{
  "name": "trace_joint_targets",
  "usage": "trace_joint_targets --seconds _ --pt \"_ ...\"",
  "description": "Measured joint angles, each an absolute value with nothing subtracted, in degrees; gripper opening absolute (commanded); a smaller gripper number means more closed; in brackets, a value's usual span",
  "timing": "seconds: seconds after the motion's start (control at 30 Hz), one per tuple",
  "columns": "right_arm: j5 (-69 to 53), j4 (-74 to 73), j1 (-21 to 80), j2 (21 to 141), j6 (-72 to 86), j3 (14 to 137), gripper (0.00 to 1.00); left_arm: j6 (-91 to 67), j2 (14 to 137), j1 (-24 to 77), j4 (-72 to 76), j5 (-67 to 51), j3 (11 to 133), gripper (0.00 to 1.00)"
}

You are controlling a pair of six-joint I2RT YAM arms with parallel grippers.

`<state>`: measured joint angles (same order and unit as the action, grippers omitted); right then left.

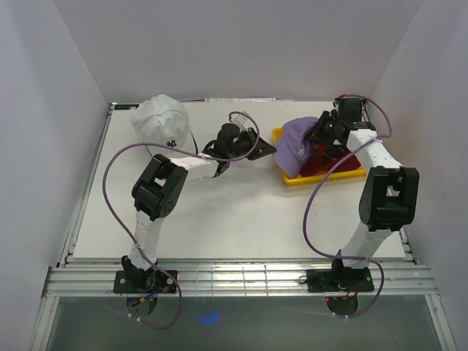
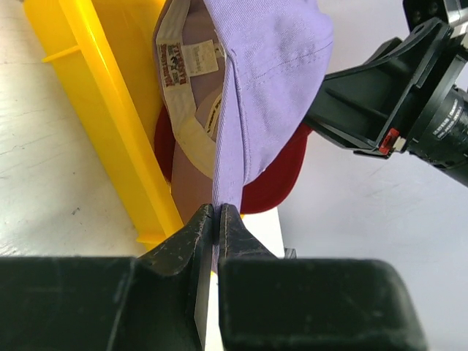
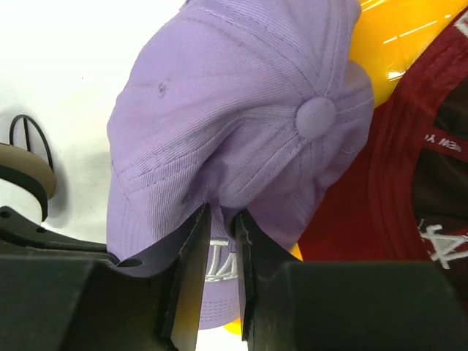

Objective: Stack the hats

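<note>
1. Two robot arms share a grip on a purple fabric baseball cap (image 1: 298, 142) at the far right of the white table (image 1: 234, 212). The cap is over the left end of a yellow plastic tray (image 1: 322, 179).

2. The left gripper (image 2: 217, 212) reaches in from the left. Its jaws are pressed nearly together on the thin edge of the purple cap's crown, which shows edge-on in the wrist view.

3. The right gripper (image 3: 219, 219) comes from the far right. Its jaws are drawn in to a narrow slit, with a fold of the purple crown pinched between them just below the top button.

4. The purple cap is tipped on its side. Its pale inner band and sewn label face the left arm's camera.

5. A red fabric baseball cap (image 3: 395, 146) lies in the tray under the purple one, hollow side up. Whether the two caps touch cannot be told.

6. A white fabric baseball cap (image 1: 161, 121) sits crown up at the far left corner of the table, well apart from the tray.
</note>
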<state>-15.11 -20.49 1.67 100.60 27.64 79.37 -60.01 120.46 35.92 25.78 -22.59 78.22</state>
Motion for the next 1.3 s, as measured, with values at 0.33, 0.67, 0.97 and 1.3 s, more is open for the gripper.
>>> trace_joint_targets --seconds 0.33,0.67,0.97,1.3 --pt "-16.47 -19.97 1.45 101.23 26.94 80.58 0.2 -58.37 122.48 35.75 25.5 -27.62 80.42 0.29" --pt "-17.82 -19.51 1.52 101.43 26.52 81.65 0.18 -56.42 122.58 35.29 24.32 -30.7 81.93 0.35" --pt "-19.05 -19.55 1.63 101.56 26.26 82.06 0.17 -56.93 126.54 34.61 24.8 -35.46 88.01 0.35" --pt "-19.62 -20.03 1.69 101.73 24.93 83.7 0.17 -58.41 130.04 34.61 24.23 -39.7 90.19 0.06"
